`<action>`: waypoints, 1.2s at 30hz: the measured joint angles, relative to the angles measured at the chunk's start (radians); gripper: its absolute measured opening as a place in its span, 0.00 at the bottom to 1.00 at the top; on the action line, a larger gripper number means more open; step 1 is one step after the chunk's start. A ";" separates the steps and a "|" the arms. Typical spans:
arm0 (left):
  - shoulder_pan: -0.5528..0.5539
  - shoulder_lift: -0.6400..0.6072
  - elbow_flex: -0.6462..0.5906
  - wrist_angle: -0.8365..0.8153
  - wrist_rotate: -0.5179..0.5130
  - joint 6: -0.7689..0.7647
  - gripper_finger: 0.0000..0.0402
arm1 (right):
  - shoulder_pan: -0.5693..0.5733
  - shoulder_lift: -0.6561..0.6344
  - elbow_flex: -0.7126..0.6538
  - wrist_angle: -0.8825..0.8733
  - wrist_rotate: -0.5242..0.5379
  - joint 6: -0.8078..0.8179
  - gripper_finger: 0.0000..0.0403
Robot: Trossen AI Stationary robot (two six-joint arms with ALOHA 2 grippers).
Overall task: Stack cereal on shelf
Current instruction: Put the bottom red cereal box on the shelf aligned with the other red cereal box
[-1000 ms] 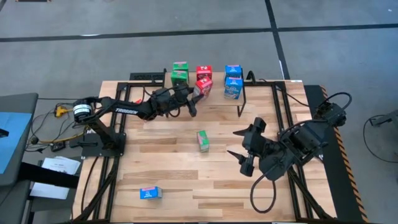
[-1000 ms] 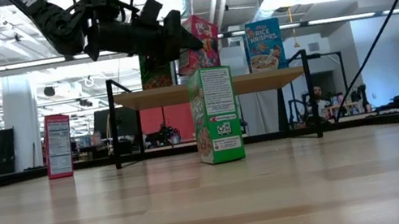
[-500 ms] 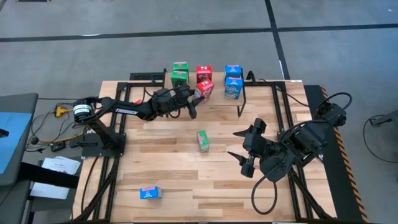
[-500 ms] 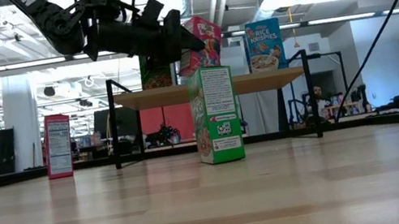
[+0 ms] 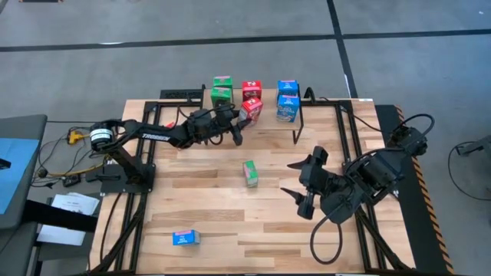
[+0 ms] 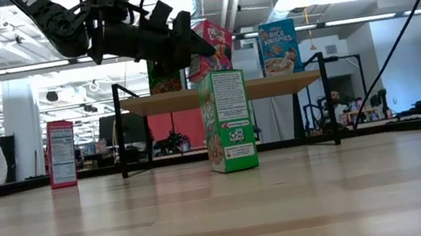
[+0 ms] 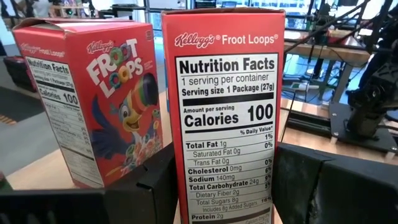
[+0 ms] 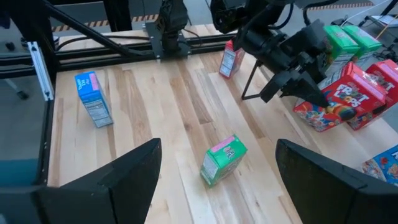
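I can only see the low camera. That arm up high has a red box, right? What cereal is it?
Observer: Froot Loops. The left gripper pinches the red box, with its nutrition panel facing the wrist camera.
Operator: Are there any boxes I can't see?
Observer: Yes, a blue box sits alone near the front edge of the table, closer to you than your camera looks.
Operator: Where's the other arm?
Observer: The right gripper waits open over the table's right side, beside the green box and not touching it.
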 joint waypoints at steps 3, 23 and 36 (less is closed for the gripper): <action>0.000 0.000 0.000 -0.002 0.001 0.000 0.45 | 0.000 0.000 0.000 0.000 -0.004 0.000 0.84; 0.001 0.001 -0.001 -0.018 -0.031 -0.052 0.67 | 0.000 0.000 0.000 0.000 -0.004 0.000 0.84; -0.006 -0.083 -0.001 -0.142 -0.030 -0.046 0.67 | 0.000 0.000 0.000 -0.001 -0.004 0.024 0.84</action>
